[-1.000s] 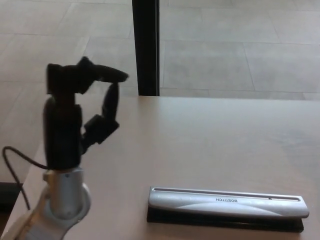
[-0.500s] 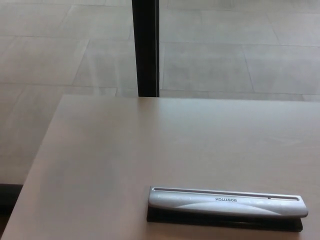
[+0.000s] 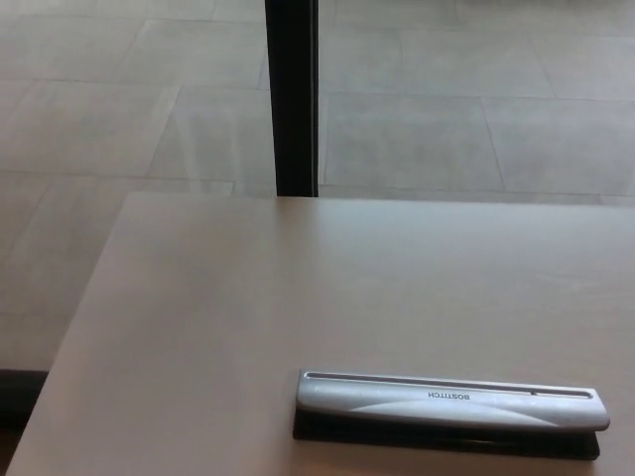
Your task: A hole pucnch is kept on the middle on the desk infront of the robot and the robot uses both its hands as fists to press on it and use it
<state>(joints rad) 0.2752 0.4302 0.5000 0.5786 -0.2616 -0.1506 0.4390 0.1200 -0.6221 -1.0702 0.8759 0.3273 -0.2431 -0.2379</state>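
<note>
On the near edge of the bench (image 3: 198, 327), toward its right half, lies the hole punch (image 3: 451, 412). Neither hand is in view, so whether each is released or clenched cannot be told, and which arm stands nearer the punch cannot be judged.

The punch lies with its long axis running left to right across the view, roughly parallel to the near edge of the bench. Its far long edge tilts very slightly, the right end sitting a touch lower in the view. Judgement: with the axis laid this way, one fist could come down on each end from its own side, left hand to the left end, right hand to the right end.

Materials: the punch has a long, low, silver-grey lever with a satin metallic sheen, gently rounded on top, with a thin groove along its far edge and small lettering near the middle. Beneath it sits a flat black base. The bench top is a pale, matt, smooth surface, bare elsewhere. Beyond it stand a dark upright post (image 3: 294, 99) and a tiled floor (image 3: 476, 109).
</note>
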